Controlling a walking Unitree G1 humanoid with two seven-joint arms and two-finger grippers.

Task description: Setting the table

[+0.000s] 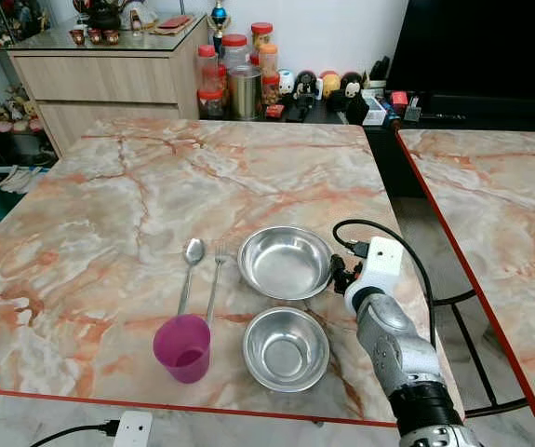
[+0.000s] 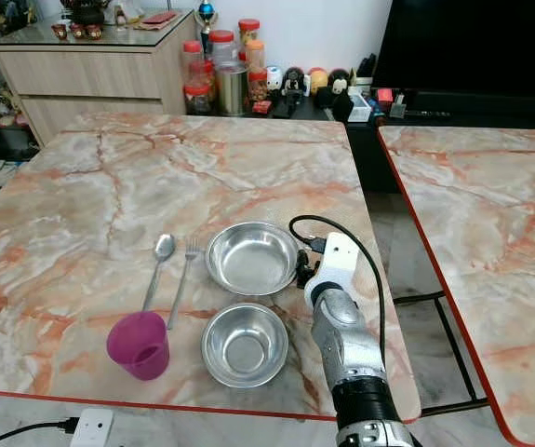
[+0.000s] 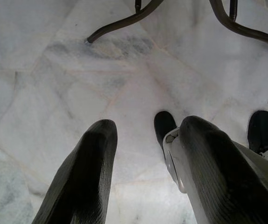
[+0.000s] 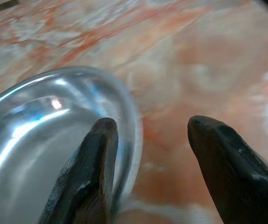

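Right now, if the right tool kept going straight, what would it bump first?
Probably the rim of the larger steel bowl: the right tool is open, one finger already over that rim, the other over the marble table.

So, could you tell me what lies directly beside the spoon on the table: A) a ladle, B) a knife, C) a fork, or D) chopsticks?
C: a fork lies right alongside the spoon, both just left of the farther steel bowl and behind the purple cup.
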